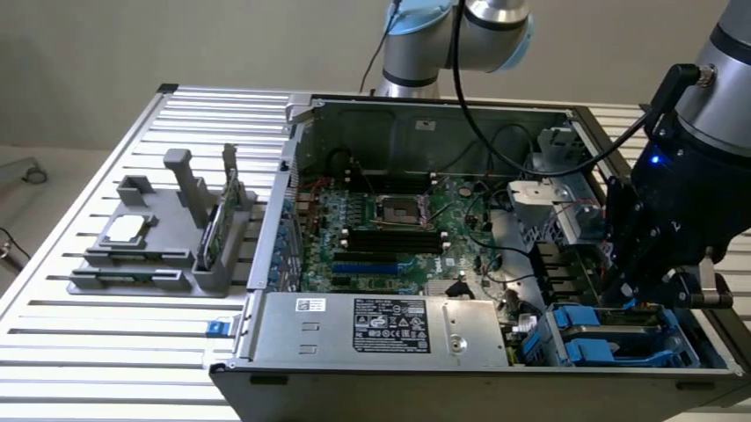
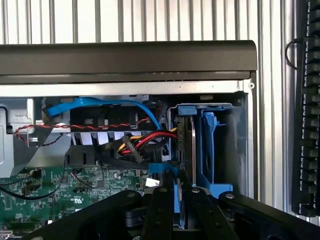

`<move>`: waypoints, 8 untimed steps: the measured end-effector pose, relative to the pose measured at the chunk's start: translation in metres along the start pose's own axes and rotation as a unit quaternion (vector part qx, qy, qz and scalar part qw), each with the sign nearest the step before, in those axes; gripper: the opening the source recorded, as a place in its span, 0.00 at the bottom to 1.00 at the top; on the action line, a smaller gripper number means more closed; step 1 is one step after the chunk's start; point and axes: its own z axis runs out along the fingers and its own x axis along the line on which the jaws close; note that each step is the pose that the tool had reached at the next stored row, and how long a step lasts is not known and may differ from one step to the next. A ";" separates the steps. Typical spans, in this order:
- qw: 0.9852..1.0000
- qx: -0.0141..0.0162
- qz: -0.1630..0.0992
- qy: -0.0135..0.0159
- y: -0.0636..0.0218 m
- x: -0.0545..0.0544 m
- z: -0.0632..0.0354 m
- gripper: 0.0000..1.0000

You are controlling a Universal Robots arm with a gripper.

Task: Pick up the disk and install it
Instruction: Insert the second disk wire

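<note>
The disk (image 2: pixel 176 200) shows edge-on in the wrist view as a thin blue-framed slab between my black fingers (image 2: pixel 161 210). My gripper (image 2: pixel 180 189) is shut on it and points into the blue drive bay (image 2: pixel 207 150) at the corner of the open computer case. In the exterior view the gripper (image 1: pixel 637 294) hangs low over that bay (image 1: pixel 610 338) at the case's near corner, on the exterior view's right. Most of the disk's flat faces are hidden by my fingers.
Red, yellow and black power wires (image 2: pixel 142 142) and a blue data cable (image 2: pixel 100 105) lie right beside the bay. The motherboard (image 1: pixel 388 229) and the power supply (image 1: pixel 382 325) fill the case. A grey fixture (image 1: pixel 164 237) with a small chip and a green card stands on the slatted table, at the exterior view's left.
</note>
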 end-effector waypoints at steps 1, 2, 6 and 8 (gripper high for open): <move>1.000 0.000 0.000 0.000 0.0002 -0.001 0.0009 0.16; 1.000 0.000 0.000 0.001 0.0004 -0.001 0.0018 0.16; 1.000 0.000 0.000 0.002 0.0009 -0.004 0.0052 0.16; 1.000 0.000 0.000 0.003 0.0011 -0.004 0.0071 0.16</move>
